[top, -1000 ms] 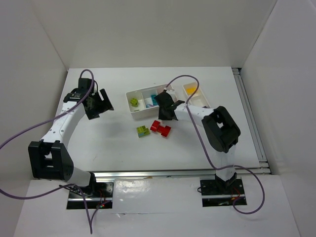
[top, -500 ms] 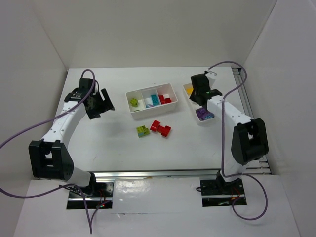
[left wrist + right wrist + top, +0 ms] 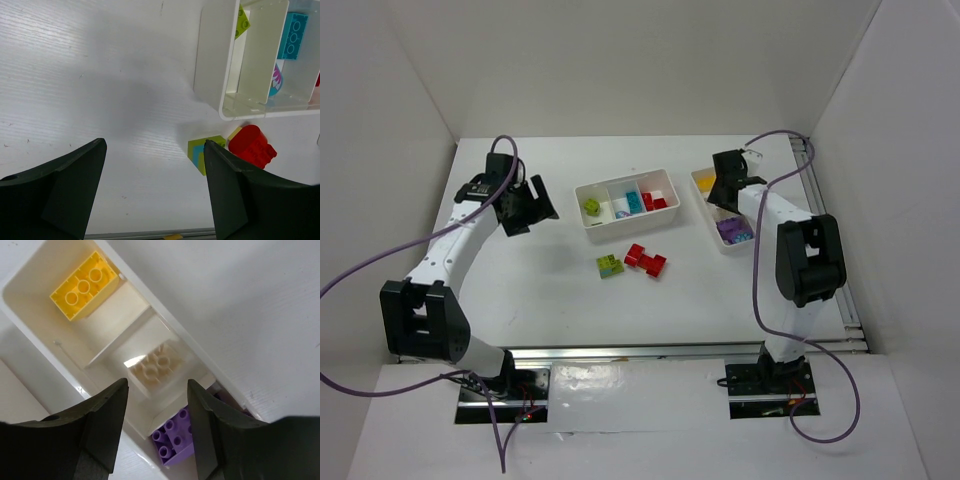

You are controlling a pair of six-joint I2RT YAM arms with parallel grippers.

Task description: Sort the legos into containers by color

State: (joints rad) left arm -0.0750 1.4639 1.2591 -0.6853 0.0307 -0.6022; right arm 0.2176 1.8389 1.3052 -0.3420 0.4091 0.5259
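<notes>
Over the narrow tray (image 3: 35,275), the right jaws gape empty.

The left end effector (image 3: 154,150) hangs over the white desk (image 3: 100,75), its two dark fingers (image 3: 65,190) spread wide with nothing between them. A white tray (image 3: 215,60) sits at the upper right. Its nearest compartment holds a lime green brick (image 3: 242,22), and the next holds a teal-blue brick (image 3: 292,35) and a small teal and purple piece (image 3: 275,82). On the desk just beside the tray's corner, a green brick with a teal stripe (image 3: 206,152) lies against a red brick (image 3: 252,146).
</notes>
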